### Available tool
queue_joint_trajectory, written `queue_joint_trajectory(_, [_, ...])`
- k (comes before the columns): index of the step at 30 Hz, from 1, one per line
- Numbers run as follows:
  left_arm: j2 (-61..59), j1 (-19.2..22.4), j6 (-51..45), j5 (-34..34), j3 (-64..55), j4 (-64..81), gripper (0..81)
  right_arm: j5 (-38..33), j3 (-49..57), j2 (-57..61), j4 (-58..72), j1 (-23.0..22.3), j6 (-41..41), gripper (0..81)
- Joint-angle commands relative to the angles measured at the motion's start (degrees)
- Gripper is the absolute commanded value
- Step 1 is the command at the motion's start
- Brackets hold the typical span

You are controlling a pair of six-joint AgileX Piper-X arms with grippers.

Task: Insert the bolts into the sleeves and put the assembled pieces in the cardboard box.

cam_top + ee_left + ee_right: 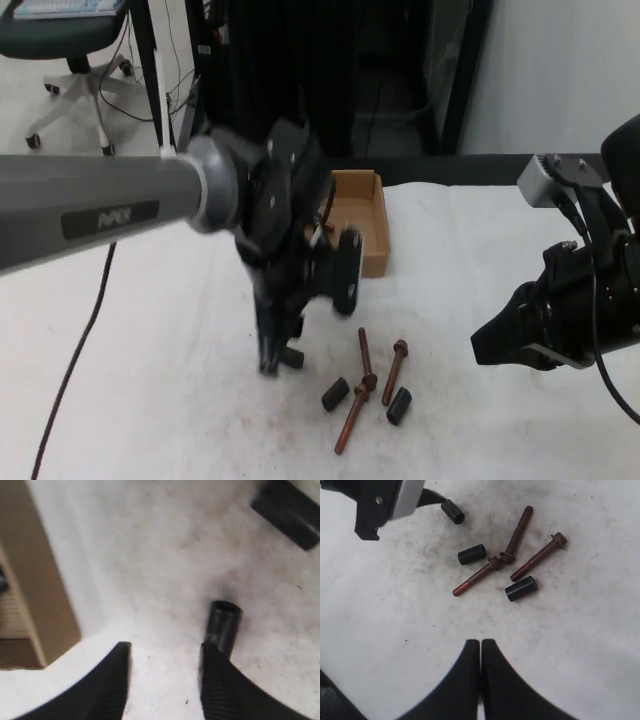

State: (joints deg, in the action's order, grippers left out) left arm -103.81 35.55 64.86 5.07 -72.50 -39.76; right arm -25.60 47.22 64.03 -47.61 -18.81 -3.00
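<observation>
Left arm (100, 205) is angling down, left gripper (165, 650) spread open beside a sleeve (223, 625) at 9 o'clock of the bolts (393, 372), right gripper (480, 642) hovering pinched closed at 3 o'clock.

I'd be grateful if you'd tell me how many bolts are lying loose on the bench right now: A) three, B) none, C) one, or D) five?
A: three bolts lie loose on the bench beside three sleeves, and none of them is inserted.
</observation>
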Motion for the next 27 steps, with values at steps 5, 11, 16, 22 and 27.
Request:
queue_joint_trajectory(5, [5.54, 1.38, -8.94, -1.73, -2.36, -1.7, 40.8, -0.5, 0.6, -0.65, -0.19, -0.02, 0.03, 0.8])
queue_joint_trajectory(11, [6.83, 3.34, -13.9, -1.85, -2.36, -10.21, 40.8, -0.5, 0.6, -0.65, -0.19, -0.02, 0.03, 0.8])
queue_joint_trajectory(16, [6.97, 7.95, -29.36, -11.73, -2.36, -10.56, 40.8, -0.5, 0.6, -0.65, 1.17, -0.02, 0.03, 0.8])
queue_joint_trajectory(22, [3.7, 12.57, -54.79, -5.07, -2.36, -5.29, 40.1, -0.5, 0.6, -0.65, 2.46, -0.02, 0.03, 0.8])
queue_joint_trajectory(27, [0.97, 12.56, -66.96, -6.44, -2.36, -7.83, 40.1, -0.02, 0.6, -0.65, 2.0, 0.1, 0.03, 0.8])
